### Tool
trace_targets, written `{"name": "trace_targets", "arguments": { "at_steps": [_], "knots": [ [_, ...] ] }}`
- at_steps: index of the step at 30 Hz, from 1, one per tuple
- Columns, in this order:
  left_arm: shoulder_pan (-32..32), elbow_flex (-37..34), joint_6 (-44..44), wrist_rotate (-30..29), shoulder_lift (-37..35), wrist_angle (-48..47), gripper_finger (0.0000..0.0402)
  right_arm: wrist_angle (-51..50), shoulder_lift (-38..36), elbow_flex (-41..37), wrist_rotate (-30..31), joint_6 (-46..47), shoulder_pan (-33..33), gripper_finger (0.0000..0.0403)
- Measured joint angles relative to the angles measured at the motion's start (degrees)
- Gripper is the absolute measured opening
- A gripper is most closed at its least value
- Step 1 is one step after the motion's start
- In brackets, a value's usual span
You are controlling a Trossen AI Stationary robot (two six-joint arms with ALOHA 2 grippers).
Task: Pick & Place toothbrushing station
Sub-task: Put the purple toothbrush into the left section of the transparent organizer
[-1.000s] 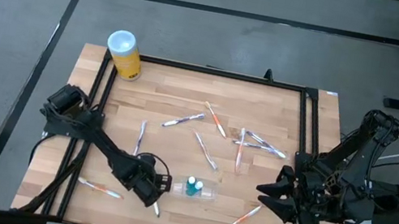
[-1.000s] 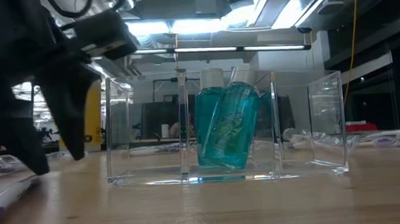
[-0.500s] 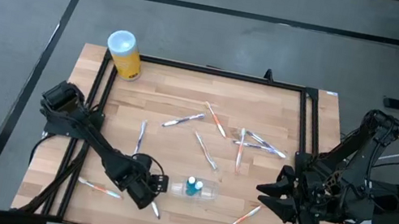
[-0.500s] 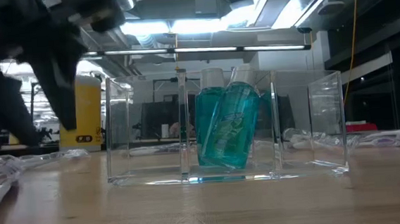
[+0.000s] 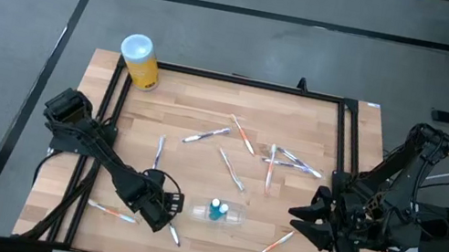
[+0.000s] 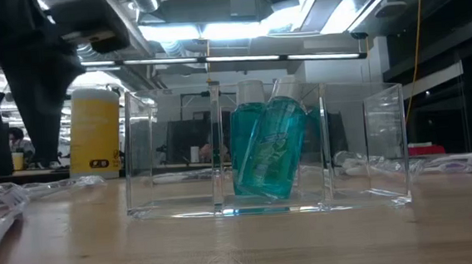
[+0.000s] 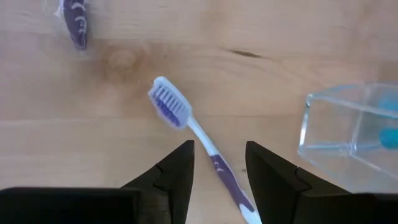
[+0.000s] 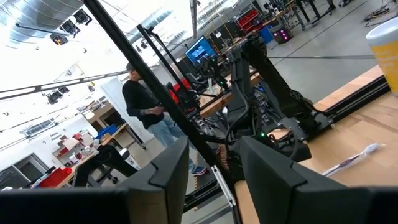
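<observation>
A clear plastic holder (image 5: pixel 219 211) stands on the wooden table with a teal-and-white tube (image 5: pixel 216 208) leaning inside it; both also show in the low view, the holder (image 6: pixel 362 148) and the tube (image 6: pixel 267 146). Several slim white toothbrushes lie flat around it, such as one (image 5: pixel 232 170) and another (image 5: pixel 273 245). My left gripper (image 7: pixel 219 145) is open just left of the holder, over a purple-handled toothbrush (image 7: pixel 186 121). Its fingers stand on either side of the handle without touching it. My right gripper (image 5: pixel 296 220) waits open near the right edge.
A yellow canister with a white lid (image 5: pixel 139 60) stands at the far left corner. A black frame (image 5: pixel 233 78) runs around the table top. More toothbrushes lie at the near left (image 5: pixel 112 211) and mid right (image 5: pixel 297 163). A person stands in the room beyond (image 8: pixel 146 109).
My left gripper has gone toward the table's left edge, away from the clear holder, staying low over the table. The holder, the tube and the toothbrushes have stayed where they were.
</observation>
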Motion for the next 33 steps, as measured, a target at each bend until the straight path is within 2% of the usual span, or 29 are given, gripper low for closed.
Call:
{"name": "trace_targets", "arguments": {
  "at_steps": [7, 23, 33],
  "knots": [
    [0.3, 0.0, 0.0, 2.7, 1.4, 0.0, 0.0138, 0.0, 0.0, 0.0, 0.1, 0.0, 0.0, 0.0148],
    [1.4, 0.0, 0.3, 3.5, 3.9, 1.3, 0.0136, 0.0, 0.0, 0.0, 1.0, -0.8, 0.0, 0.0148],
    [2.5, 0.1, 0.4, 4.5, 6.9, 2.4, 0.0075, 0.0, 0.0, 0.0, 0.9, -1.5, 0.3, 0.0149]
  ]
}}
